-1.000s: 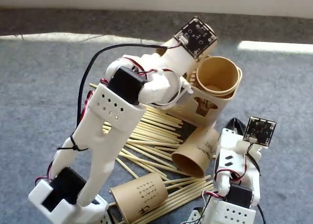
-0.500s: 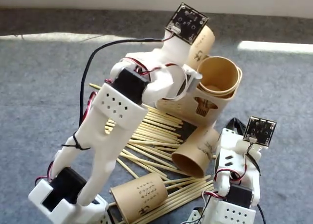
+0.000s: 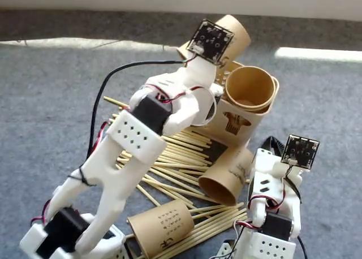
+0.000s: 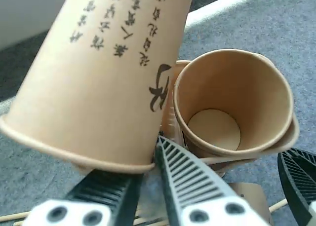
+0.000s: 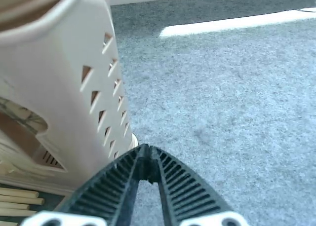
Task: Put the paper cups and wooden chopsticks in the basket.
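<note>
Grey carpet [image 3: 51,89]: chopsticks [image 3: 175,157] heaped beside basket [image 3: 237,126], loose cups [image 3: 226,177] lying on them. Left claw [image 4: 143,162] clamps raised cup [image 4: 103,73] by rim, above basket holding stacked cups [image 3: 251,89]. Right claw [image 5: 145,162] closed, empty, near basket wall.

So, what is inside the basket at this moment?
An upright paper cup stands in the basket, mouth up and empty; a second rim below suggests another cup nested under it. The cups cover the basket's floor. The left tool grips a tilted cup, not inside.
</note>
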Robot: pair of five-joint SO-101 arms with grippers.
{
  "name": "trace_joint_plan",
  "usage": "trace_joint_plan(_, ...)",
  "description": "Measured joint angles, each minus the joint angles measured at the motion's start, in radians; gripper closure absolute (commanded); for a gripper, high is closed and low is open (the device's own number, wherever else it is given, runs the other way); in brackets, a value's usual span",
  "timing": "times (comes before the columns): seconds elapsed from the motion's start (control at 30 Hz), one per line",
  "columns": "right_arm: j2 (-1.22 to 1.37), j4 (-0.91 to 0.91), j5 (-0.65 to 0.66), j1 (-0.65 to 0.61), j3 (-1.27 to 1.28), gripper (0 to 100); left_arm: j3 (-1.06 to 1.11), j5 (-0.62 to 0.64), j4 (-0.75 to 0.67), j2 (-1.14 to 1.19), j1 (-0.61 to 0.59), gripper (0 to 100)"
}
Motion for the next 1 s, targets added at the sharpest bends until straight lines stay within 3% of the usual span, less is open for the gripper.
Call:
trace_joint_plan(0.2,0.000,0.000,0.000,0.000,0.000,98.8,0.040,-0.008,0.000,-0.115,0.000,100)
trace_joint_plan(0.4,0.000,0.000,0.000,0.000,0.000,98.8,0.040,-0.235,0.014,-0.129,0.002,99)
trace_joint_plan(0.7,0.000,0.000,0.000,0.000,0.000,98.8,-0.011,-0.589,0.219,-0.129,0.063,99)
trace_joint_plan(1.0,0.000,0.000,0.000,0.000,0.000,98.8,-0.048,-0.752,0.264,-0.130,0.060,99)
